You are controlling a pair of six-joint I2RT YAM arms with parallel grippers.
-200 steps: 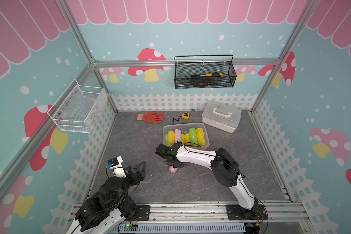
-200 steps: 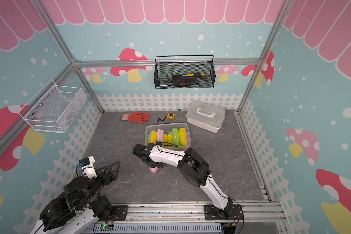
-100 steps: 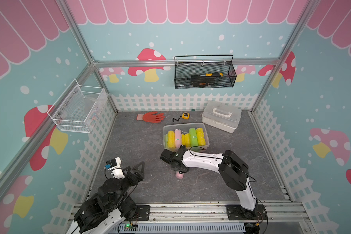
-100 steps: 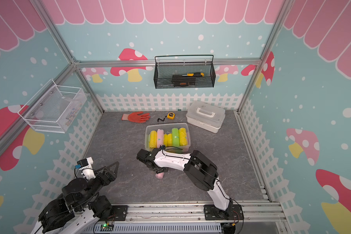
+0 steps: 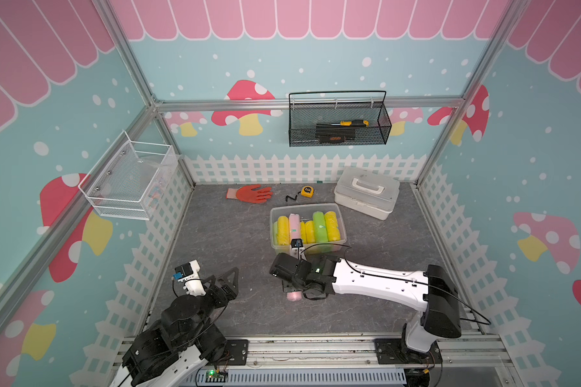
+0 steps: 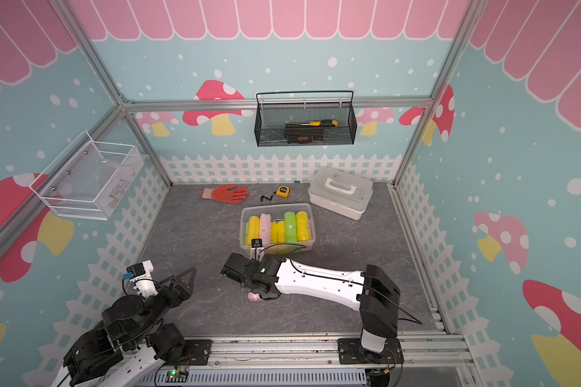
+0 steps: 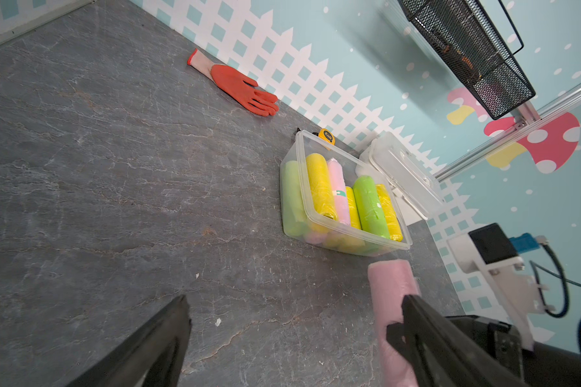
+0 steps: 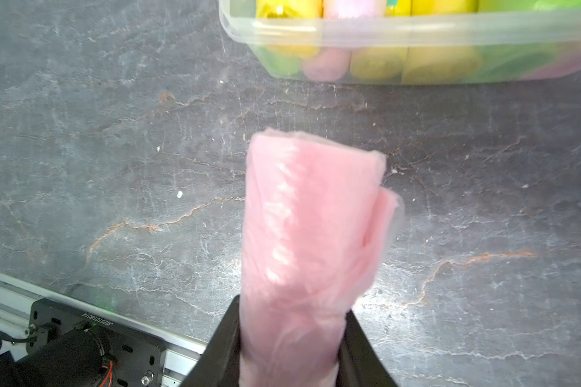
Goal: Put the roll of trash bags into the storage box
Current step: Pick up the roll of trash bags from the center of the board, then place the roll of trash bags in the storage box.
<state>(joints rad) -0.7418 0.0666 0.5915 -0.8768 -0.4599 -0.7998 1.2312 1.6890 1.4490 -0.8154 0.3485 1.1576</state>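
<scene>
The roll of trash bags [image 8: 302, 234] is pale pink and sticks out from between the fingers of my right gripper [image 8: 292, 308], which is shut on it. In both top views only its end [image 5: 294, 296] [image 6: 254, 296] shows under the right gripper [image 5: 291, 288], well above the grey floor, in front of the storage box. The storage box [image 5: 307, 207] [image 6: 277, 205] [image 8: 416, 26] is a clear tub holding several yellow, green and pink rolls. My left gripper [image 5: 230, 276] [image 7: 294, 301] stands open and empty at the front left, apart from the roll [image 7: 389, 291].
A white case with a handle [image 5: 366, 192] sits behind the box to the right. An orange glove [image 5: 250, 193] and a yellow tape measure [image 5: 306, 191] lie by the back fence. A black mesh basket [image 5: 339, 124] and a white wire basket [image 5: 128, 181] hang on the walls.
My right gripper has closed on the pink roll and moved with it toward the front rail. The left arm has barely moved.
</scene>
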